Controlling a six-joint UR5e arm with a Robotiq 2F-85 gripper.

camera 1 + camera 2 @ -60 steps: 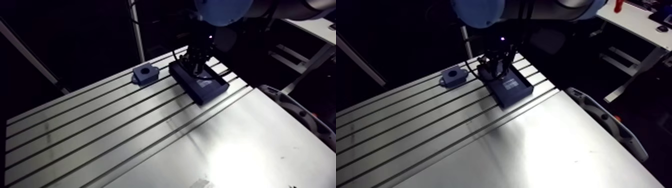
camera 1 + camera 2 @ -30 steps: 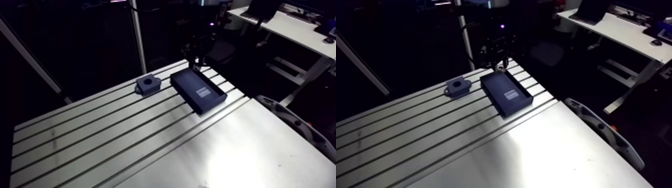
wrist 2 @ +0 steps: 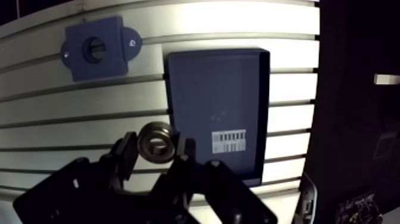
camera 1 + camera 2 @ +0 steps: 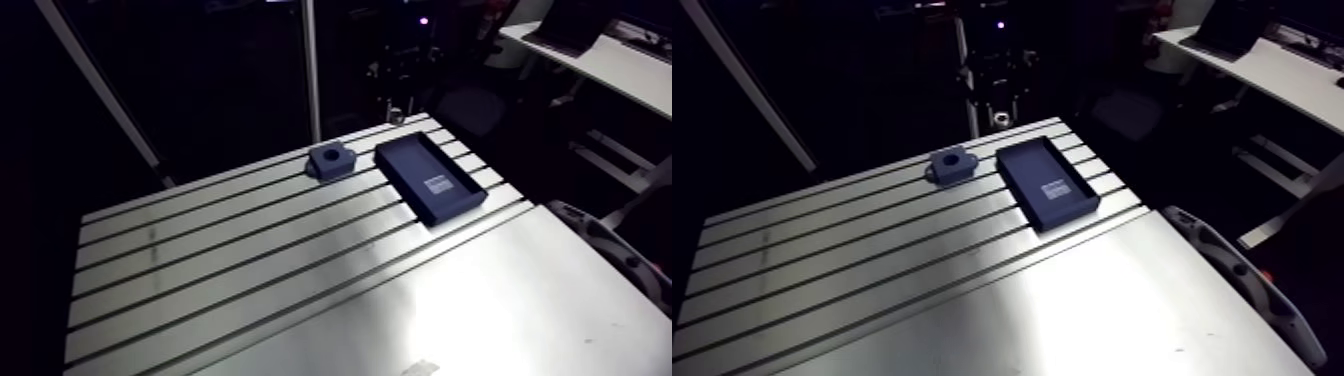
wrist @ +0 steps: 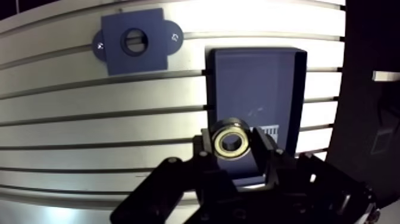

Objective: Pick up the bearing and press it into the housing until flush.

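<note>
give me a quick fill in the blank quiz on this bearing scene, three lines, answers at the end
1. The gripper is shut on the ____.
2. The round bore of the housing is ____.
3. The dark tray beside the housing holds only a ____ label.

Missing words: bearing; empty; barcode

- The pincer [image 5: 233,145] is matte black throughout, built of angular, blocky parts.
- Its two fingers [image 5: 262,156] are short, flat-faced slabs, each carried on a broader hinged link [image 5: 161,184] with a faint sheen along its edges.
- In the arm view it shows only as a small dark shape, with a tiny violet light [image 4: 997,22] above it.
</note>
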